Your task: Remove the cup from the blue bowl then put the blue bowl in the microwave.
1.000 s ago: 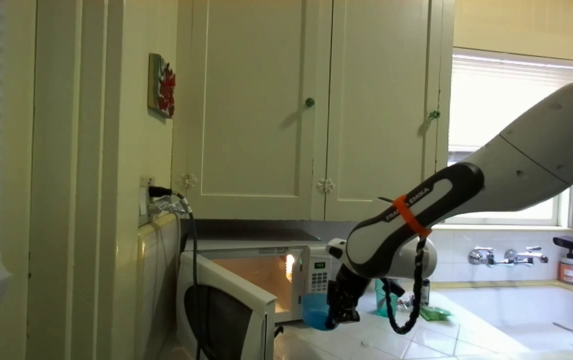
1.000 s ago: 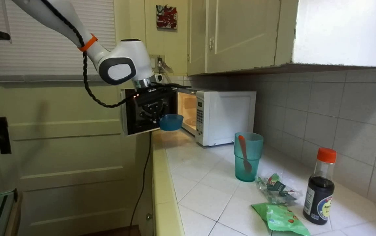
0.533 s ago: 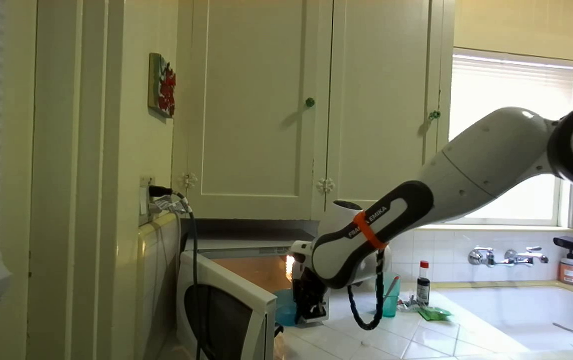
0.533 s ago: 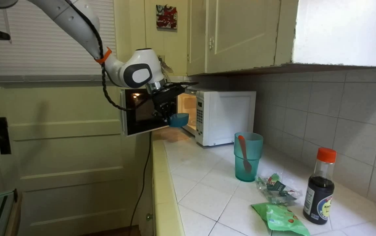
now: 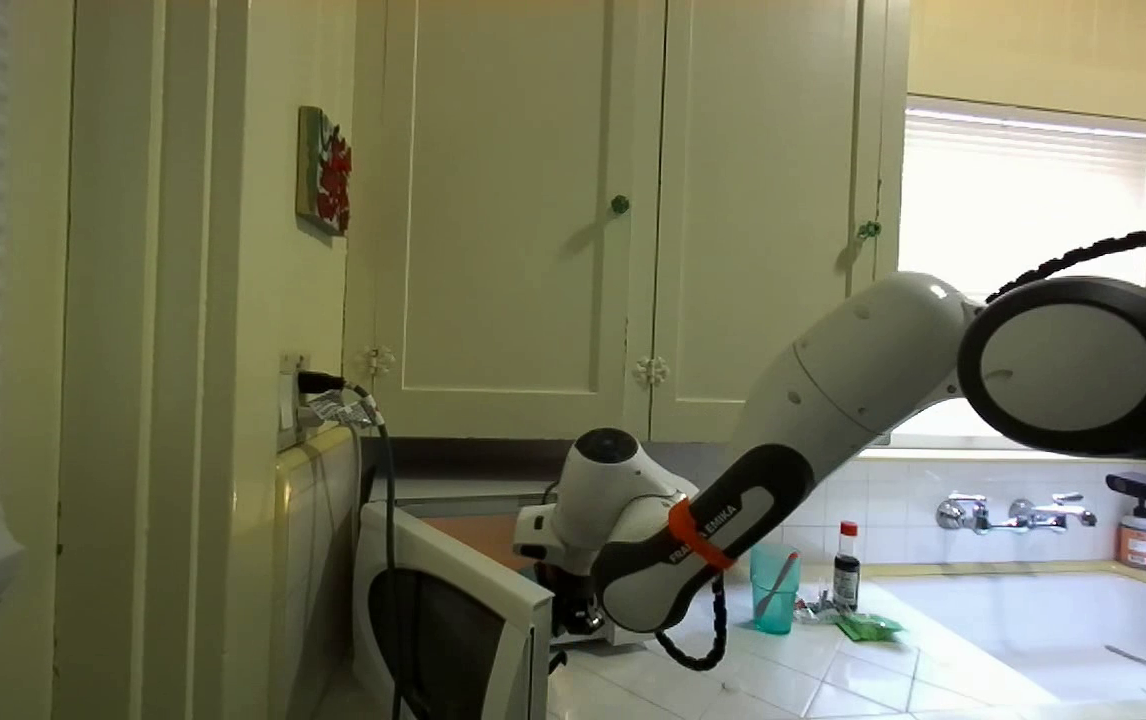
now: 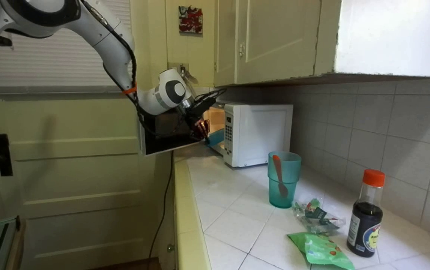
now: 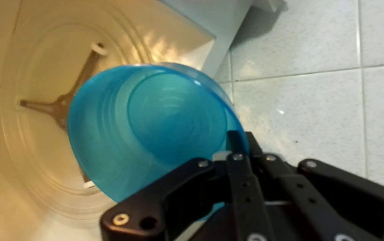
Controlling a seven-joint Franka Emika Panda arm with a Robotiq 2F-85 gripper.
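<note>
The gripper is clamped on the rim of the bowl, which is tilted at the mouth of the microwave and overlaps the turntable in the wrist view; I cannot tell whether they touch. The open door stands near the gripper. In an exterior view the arm hides most of the bowl. Well apart on the counter stand the cup, holding a spoon, and a bottle, a wrapper and a bag near it.
</note>
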